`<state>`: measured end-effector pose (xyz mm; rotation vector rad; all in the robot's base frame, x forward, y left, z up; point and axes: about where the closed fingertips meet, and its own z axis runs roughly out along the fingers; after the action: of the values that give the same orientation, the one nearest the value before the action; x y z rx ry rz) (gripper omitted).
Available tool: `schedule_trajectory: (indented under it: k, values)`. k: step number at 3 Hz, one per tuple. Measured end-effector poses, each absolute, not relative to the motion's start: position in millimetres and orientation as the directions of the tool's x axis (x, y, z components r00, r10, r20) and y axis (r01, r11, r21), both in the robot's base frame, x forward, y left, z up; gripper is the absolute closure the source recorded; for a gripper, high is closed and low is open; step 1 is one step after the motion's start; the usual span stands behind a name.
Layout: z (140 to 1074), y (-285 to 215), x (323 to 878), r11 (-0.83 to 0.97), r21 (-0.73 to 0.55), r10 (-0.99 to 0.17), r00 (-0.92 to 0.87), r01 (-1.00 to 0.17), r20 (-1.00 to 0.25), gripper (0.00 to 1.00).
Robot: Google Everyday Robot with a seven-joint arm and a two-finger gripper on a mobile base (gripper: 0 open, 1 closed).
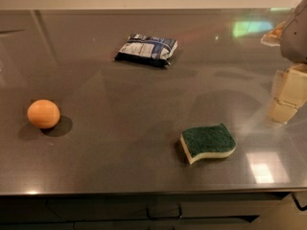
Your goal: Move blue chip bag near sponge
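Observation:
The blue chip bag [147, 49] lies flat on the grey counter [120, 143] toward the back, slightly left of centre. The sponge [208, 143], green scrub top up over pale foam, lies at the front right. My gripper [287, 96] hangs at the right edge of the view, cream-coloured, above the counter. It is to the right of and behind the sponge and far from the bag. It holds nothing that I can see.
An orange ball [43, 114] sits on the counter at the left. The counter's front edge runs along the bottom, with dark drawers below. A pale wall stands behind the counter.

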<state>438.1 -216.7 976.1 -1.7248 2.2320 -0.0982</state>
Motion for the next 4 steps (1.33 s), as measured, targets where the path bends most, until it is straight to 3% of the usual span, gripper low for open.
schedule_trajectory:
  k: [2,4]
  values:
    - [970.3,-208.0,447.8,0.291,-0.219,-0.942,-0.238,-0.931,-0.238,0.00]
    - [945.5,-183.6,508.4,0.394,-0.183,-0.875,-0.307,-0.901,-0.373,0.00]
